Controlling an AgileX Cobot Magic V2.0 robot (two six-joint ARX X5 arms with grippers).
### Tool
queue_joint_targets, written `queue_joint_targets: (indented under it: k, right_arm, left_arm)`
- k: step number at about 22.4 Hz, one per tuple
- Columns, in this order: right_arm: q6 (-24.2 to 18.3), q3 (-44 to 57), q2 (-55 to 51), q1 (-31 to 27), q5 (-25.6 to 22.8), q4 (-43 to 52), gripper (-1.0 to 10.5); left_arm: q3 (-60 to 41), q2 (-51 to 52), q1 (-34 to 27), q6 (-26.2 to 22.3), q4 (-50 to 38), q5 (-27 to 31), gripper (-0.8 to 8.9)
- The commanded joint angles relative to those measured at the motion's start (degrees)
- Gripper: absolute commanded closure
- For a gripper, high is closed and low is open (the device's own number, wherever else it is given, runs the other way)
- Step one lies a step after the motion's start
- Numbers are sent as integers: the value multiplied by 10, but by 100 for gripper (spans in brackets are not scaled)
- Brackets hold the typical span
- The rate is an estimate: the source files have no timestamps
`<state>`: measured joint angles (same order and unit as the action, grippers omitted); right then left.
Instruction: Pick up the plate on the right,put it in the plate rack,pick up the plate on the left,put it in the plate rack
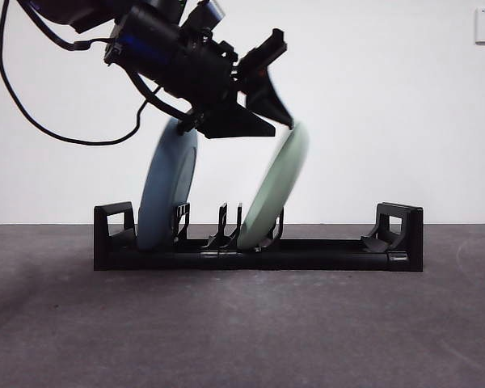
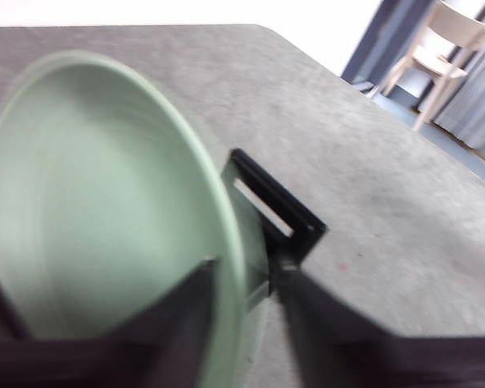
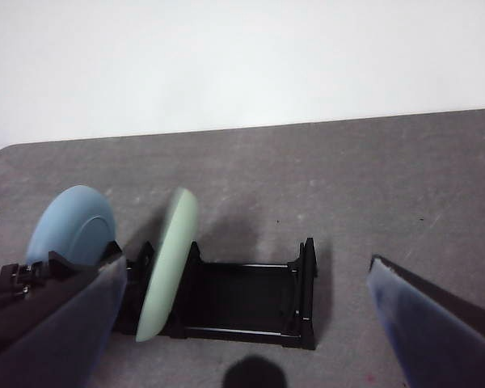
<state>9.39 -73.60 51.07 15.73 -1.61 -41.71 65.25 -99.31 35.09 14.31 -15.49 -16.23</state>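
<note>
We have the green plate standing on edge in the plate rack, foot seated between the prongs near the rack's middle, top leaning off toward the end away from the blue plate. The lean is prob. why the left gripper sits right at the plate's upper rim: in the left wrist view its two jaws straddle the rim edge-on, one each side, w/ a gap showing between them. We see the jaws apart by about the rim's thickness plus some slack; whether either jaw touches the plate we can't tell, since the plate is motion-blurred in that view and the front view.

Our read: the plate is in its slot and the gripper is at the release point, so the prongs carry the weight, not us.

Outward: the blue plate stands more upright at the rack end under the arm's body, well behind the gripper tips, w/ prongs between it and the green one. The two plates aren't touching. The far looped handle sits beyond the green plate, on the side it tilts toward.

The right gripper waits high and back from the rack, looking down on both plates; jaws spread wide, holding nothing.

Both plates look racked, so we judge the task near done.
</note>
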Motion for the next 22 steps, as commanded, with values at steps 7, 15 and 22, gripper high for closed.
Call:
queue_joint_targets:
  k: [7,15,22]
  right_arm:
    - [-5,3,16,0,0,-9,491]
    - [-32,3,24,0,-1,-19,955]
    - [-63,3,24,0,-5,-24,956]
  left_arm:
    - [0,23,10,-14,7,-43,594]
    - [1,154,18,-110,104,-37,821]
    - [1,317,14,-198,285,134,821]
